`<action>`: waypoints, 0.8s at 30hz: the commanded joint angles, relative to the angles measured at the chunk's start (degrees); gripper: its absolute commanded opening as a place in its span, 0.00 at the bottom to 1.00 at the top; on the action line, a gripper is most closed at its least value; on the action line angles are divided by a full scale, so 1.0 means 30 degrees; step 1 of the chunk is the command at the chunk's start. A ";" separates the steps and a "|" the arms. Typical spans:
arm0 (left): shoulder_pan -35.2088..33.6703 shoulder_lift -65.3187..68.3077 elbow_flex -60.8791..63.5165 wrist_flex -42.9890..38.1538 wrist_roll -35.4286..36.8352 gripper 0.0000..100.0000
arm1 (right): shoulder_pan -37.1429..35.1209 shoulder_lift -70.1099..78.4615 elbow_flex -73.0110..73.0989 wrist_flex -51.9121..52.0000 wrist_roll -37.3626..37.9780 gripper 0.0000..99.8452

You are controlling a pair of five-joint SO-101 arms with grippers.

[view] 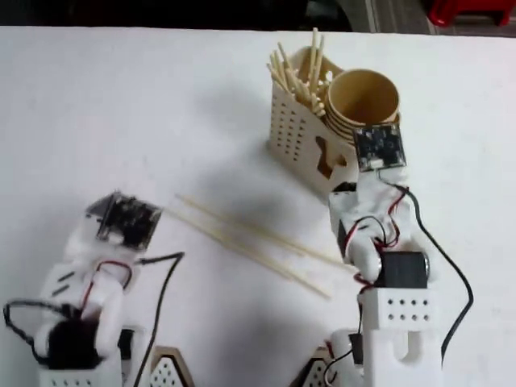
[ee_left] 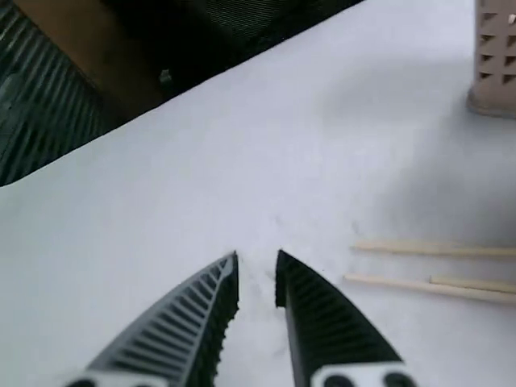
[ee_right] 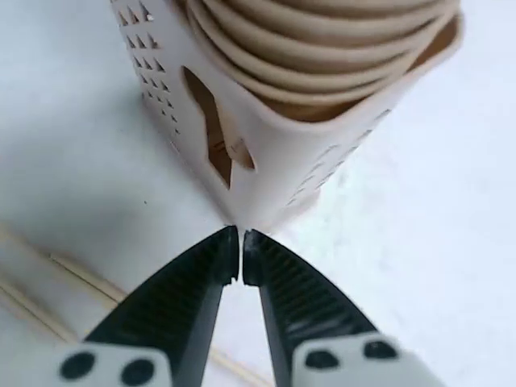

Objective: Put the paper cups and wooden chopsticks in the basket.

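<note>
A cream perforated basket (view: 302,137) stands at the back of the table, holding a stack of paper cups (view: 364,101) and several upright wooden chopsticks (view: 300,68). More chopsticks (view: 250,240) lie flat on the table between the two arms. My right gripper (ee_right: 241,244) is shut with nothing in it, tips just short of the basket's corner (ee_right: 266,181); the nested cups (ee_right: 322,48) fill the basket above. My left gripper (ee_left: 256,270) hovers low over bare table, its jaws slightly apart and holding nothing, with the loose chopstick ends (ee_left: 431,266) lying off to one side.
The white table (view: 121,121) runs bare across the left and back. Two perforated wooden pieces (view: 169,369) sit at the front edge between the arm bases. Red and black wires hang off both arms. A dark floor lies beyond the table edge (ee_left: 201,81).
</note>
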 commanded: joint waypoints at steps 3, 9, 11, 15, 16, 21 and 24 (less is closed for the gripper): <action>0.3502 0.9480 -0.5421 0.1231 -0.2901 0.20 | 0.1392 -0.4029 0.0879 -0.0161 -0.0117 0.02; 0.6755 1.6044 -0.9143 0.2081 -0.5773 0.24 | 0.2974 -0.8747 0.2110 -0.0161 -0.0117 0.02; 0.7634 1.7832 -0.9993 0.1963 -0.6447 0.26 | 0.3502 -1.0066 0.2432 -0.0161 -0.0117 0.02; 0.8982 2.1524 -1.1868 0.1963 -0.7121 0.28 | 0.4381 -1.1941 0.2960 -0.0161 -0.0117 0.02; 0.9275 2.2432 -1.2337 0.1963 -0.7326 0.28 | 0.4498 -1.2234 0.3048 -0.0161 -0.0117 0.02; 1.0330 2.7121 -1.4799 0.1963 -0.8322 0.28 | 0.4527 -1.2703 0.3253 -0.0161 -0.0117 0.02; 1.0974 2.9670 -1.6205 0.1963 -0.8733 0.28 | 0.4527 -1.2733 0.3253 -0.0190 -0.0117 0.02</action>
